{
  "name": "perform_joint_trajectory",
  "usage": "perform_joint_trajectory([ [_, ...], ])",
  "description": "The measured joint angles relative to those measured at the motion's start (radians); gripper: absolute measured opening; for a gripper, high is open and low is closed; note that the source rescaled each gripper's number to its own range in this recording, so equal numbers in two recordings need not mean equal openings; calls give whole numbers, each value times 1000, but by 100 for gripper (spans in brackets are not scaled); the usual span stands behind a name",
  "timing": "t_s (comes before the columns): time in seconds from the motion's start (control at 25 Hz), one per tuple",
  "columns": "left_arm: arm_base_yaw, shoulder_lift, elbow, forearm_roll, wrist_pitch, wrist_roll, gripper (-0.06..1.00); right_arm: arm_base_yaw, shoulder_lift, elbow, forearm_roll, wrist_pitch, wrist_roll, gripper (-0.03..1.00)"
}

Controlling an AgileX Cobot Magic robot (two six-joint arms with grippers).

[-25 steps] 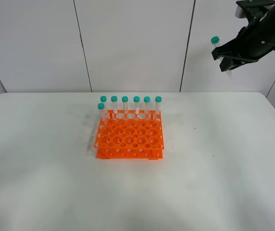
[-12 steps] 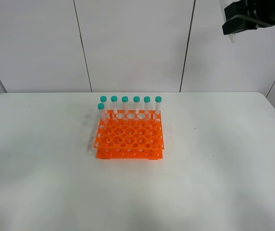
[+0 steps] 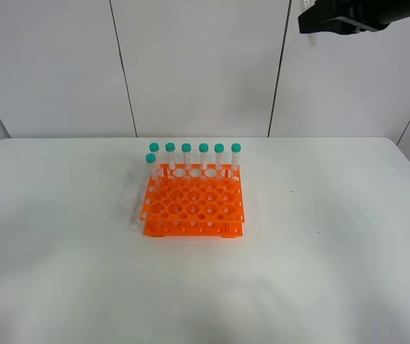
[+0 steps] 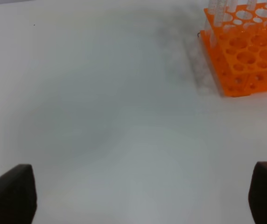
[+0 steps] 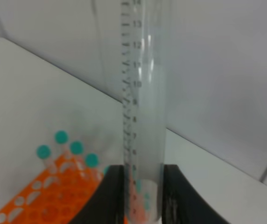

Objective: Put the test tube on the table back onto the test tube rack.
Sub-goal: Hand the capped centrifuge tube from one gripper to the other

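High above the table (image 3: 348, 236), at the top right of the exterior view, my right gripper (image 3: 307, 23) is shut on the test tube (image 3: 310, 38); its clear tip and part of its body show there. In the right wrist view the clear graduated test tube (image 5: 140, 93) stands between the two black fingers (image 5: 112, 196) of the right gripper (image 5: 143, 198), its cap out of frame. The orange test tube rack (image 3: 194, 204) sits mid-table with several teal-capped tubes (image 3: 203, 156) along its back row. My left gripper (image 4: 138, 196) is open over bare table, the test tube rack (image 4: 245, 56) well away from it.
White wall panels rise behind the table's far edge. The tubes in the rack (image 5: 61, 140) stand upright along one side, and the other holes are empty. The left arm does not show in the exterior view.
My right arm has risen and swung left along the top of the exterior view with the tube; the teal cap has left the frame. The rack has not moved.
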Motion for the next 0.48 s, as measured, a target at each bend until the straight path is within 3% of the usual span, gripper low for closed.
perform_joint_trajectory([
  [0.24, 0, 0, 0, 0, 0, 0, 100, 133, 31, 4, -8, -59, -8, 0],
  [0.36, 0, 0, 0, 0, 0, 0, 100, 240, 51, 7, -37, -80, -8, 0],
  [0.48, 0, 0, 0, 0, 0, 0, 100, 348, 67, 24, -90, -163, -7, 0],
])
